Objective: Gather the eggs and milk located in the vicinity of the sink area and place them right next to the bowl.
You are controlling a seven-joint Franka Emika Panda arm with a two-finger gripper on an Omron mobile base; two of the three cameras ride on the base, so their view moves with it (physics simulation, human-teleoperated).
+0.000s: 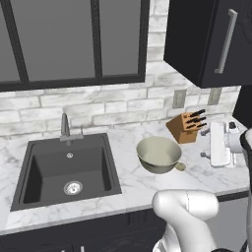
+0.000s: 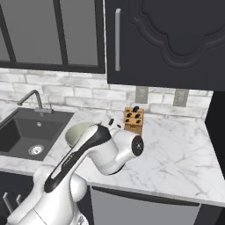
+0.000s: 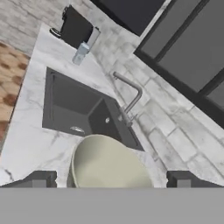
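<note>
The beige-olive bowl (image 1: 158,154) stands on the marble counter right of the dark sink (image 1: 69,170). A small round beige thing, perhaps an egg (image 1: 180,166), lies against the bowl's right side. The pale blue milk carton (image 3: 81,53) stands upright beyond the far side of the sink (image 3: 81,109), next to a black coffee machine (image 3: 76,28). My gripper (image 3: 111,180) is open, its two tips wide apart with nothing between them, and looks over the bowl (image 3: 107,164) toward the sink. My white hand (image 1: 219,144) hovers right of the bowl, near the knife block.
A wooden knife block (image 1: 187,126) stands by the brick back wall, behind the bowl. A slim grey faucet (image 1: 65,125) rises behind the sink. Dark wall cabinets (image 1: 211,39) hang above the counter's right part. My own arm (image 2: 96,149) hides part of the bowl in the right base view.
</note>
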